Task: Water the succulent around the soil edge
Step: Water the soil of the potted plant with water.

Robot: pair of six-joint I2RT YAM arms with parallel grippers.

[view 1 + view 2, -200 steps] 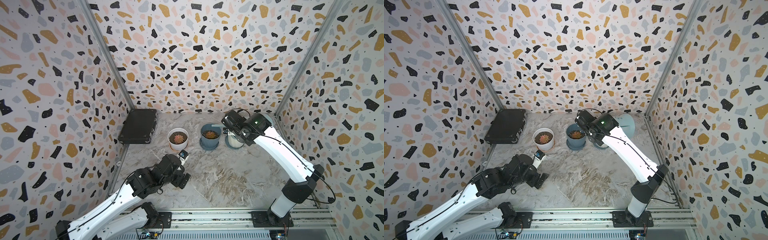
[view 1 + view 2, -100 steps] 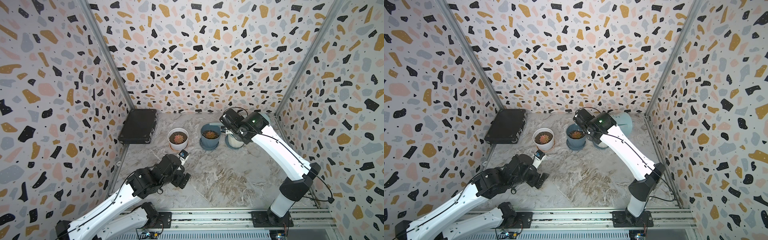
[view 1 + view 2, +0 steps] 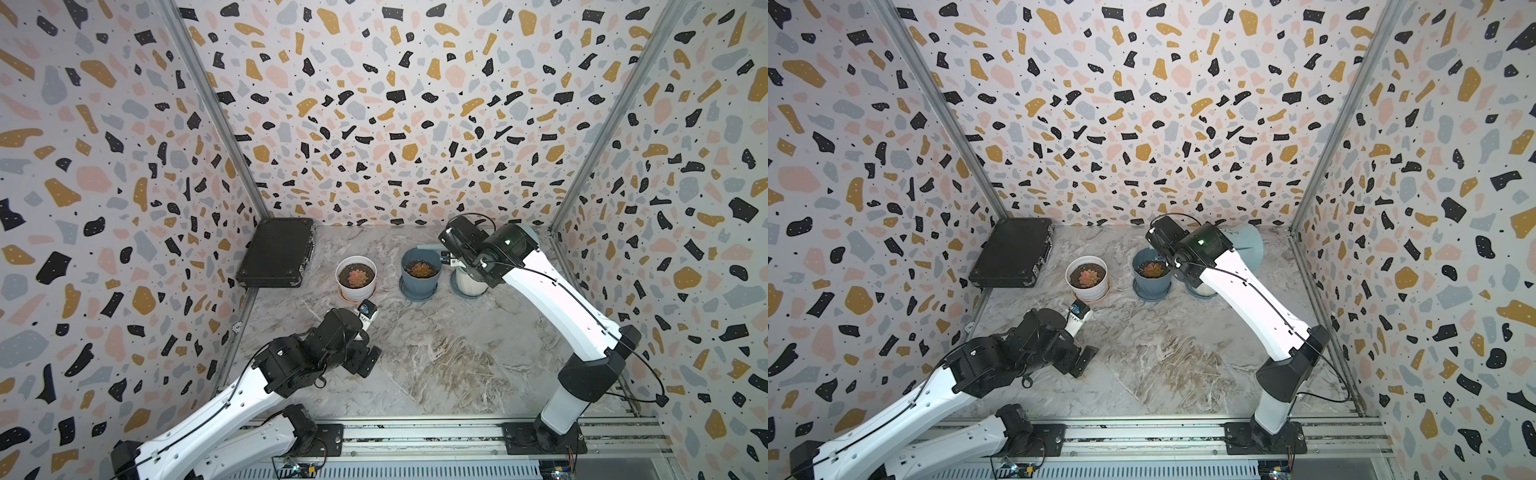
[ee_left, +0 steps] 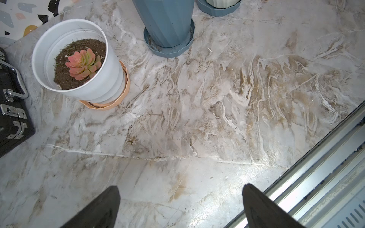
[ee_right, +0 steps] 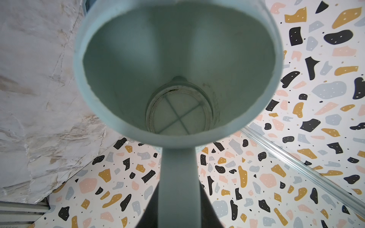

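Observation:
Two potted succulents stand at the back. A reddish one (image 3: 420, 269) grows in a blue pot (image 3: 1152, 282); a pink one (image 4: 83, 64) grows in a white pot (image 3: 356, 286). My right gripper (image 5: 178, 197) is shut on the handle of a pale blue watering can (image 3: 1246, 245). It holds the can tipped on its side just right of the blue pot, with the spout (image 3: 428, 248) at that pot's far rim. No water shows inside the can (image 5: 177, 69). My left gripper (image 4: 179, 189) hangs open and empty over the bare table, in front of the white pot.
A black case (image 3: 276, 253) lies at the back left, against the wall. A pale pot on a blue saucer (image 3: 467, 286) stands right of the blue pot, partly under my right arm. The metal rail (image 3: 415, 432) runs along the front edge.
My right arm has edged slightly left toward the blue pot with the can. The left arm has not moved.

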